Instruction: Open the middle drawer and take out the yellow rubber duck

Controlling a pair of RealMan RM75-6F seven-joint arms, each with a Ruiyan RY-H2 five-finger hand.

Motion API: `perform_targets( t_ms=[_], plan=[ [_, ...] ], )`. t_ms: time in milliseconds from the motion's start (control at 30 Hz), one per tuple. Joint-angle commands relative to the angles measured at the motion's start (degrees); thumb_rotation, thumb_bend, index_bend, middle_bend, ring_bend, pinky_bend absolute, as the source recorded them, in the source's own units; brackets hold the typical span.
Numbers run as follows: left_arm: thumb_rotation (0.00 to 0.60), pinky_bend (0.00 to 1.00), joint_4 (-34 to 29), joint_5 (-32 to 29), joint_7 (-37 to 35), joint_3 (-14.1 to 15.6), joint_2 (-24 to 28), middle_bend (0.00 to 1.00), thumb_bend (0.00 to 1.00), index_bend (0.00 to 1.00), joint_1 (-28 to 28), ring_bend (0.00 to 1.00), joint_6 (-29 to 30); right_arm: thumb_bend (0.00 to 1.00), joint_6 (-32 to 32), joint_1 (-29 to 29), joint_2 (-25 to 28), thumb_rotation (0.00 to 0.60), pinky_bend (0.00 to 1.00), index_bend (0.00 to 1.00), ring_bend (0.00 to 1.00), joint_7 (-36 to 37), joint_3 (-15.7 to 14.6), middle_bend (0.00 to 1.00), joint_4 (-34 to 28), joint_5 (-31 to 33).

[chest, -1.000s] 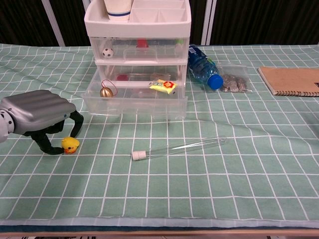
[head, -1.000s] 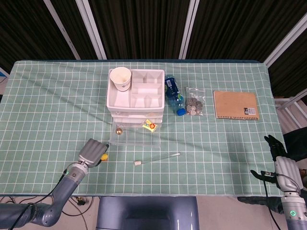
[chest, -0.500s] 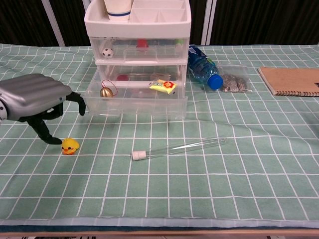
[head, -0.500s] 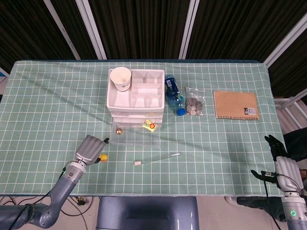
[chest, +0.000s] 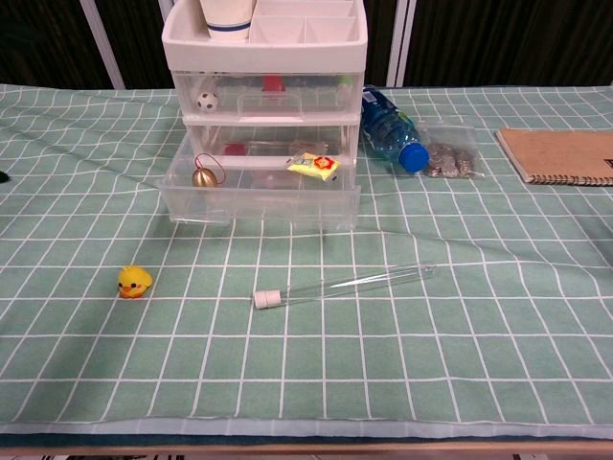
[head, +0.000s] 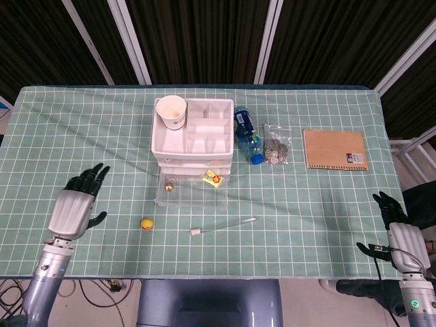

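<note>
A: While the left hand [head: 73,206] stays over the green checked tablecloth [head: 82,136], what do its fingers [head: 87,178] do?

B: They are stretched out and spread apart, pointing away from the robot. They hold nothing and touch nothing. The chest view does not show this hand.

A: And the yellow rubber duck [chest: 134,281]?

B: It sits upright on the cloth, out of the drawers, well apart from the left hand. In the head view the duck [head: 146,223] is in front of the left corner of the open drawer.

A: Which drawer is open?

B: The bottom drawer [chest: 259,195] of the white drawer unit [head: 193,133] is pulled out. Inside I see a small bell [chest: 202,176] on the left and a yellow packet [chest: 313,165] more to the right.

A: What about the right hand [head: 397,229]?

B: It is at the right edge of the table, near the front corner. Its dark fingers [head: 383,203] are straight and a little apart, with nothing in them.

A: Other things on the table?

B: A glass test tube [chest: 343,284] with a white cap lies in front of the drawer. A paper cup [head: 171,111] stands in the top tray of the unit. A blue bottle [head: 247,136] lies just beside the unit, then a bag of coins [head: 276,146], and a brown notebook [head: 334,149] further right.
</note>
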Motion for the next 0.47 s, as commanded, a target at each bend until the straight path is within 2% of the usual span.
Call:
perform_targets(
  t_ms=[33,200,300,400,467],
  plan=[
    [0.600,0.04,2.59,2.03,-4.42,0.89,1.41,0.00,0.04,0.00,4.22,0.00,3.96,0.03,0.44,-0.02,-0.46,0.600,0.22,0.00,0.00,-0.45,-0.05,0.00,0.53,-0.30],
    [0.600,0.02,6.78,2.52,-7.81,1.24,1.12,0.00,0.04,0.00,7.53,0.00,5.99,0.03,0.81,0.04,-0.72,0.600,0.22,0.00,0.00,-0.94,0.09,0.00,1.01,-0.46],
    [0.600,0.02,10.74,1.94,-12.32,1.15,0.12,0.00,0.04,0.00,10.28,0.00,7.01,0.03,1.77,-0.03,-1.13,0.600,0.22,0.00,0.00,-1.34,0.12,0.00,1.70,-1.33],
    [0.600,0.02,12.42,0.06,-16.89,0.29,-0.60,0.00,0.04,0.00,11.82,0.00,5.66,0.03,3.57,-0.15,-1.78,0.600,0.22,0.00,0.00,-1.58,0.23,0.00,2.91,-2.97],
    [0.600,0.02,13.24,0.43,-17.25,-0.42,-0.80,0.00,0.04,0.00,11.82,0.00,5.02,0.03,4.16,-0.25,-2.26,0.600,0.22,0.00,0.00,-1.47,0.12,0.00,3.63,-3.54]
  ],
)
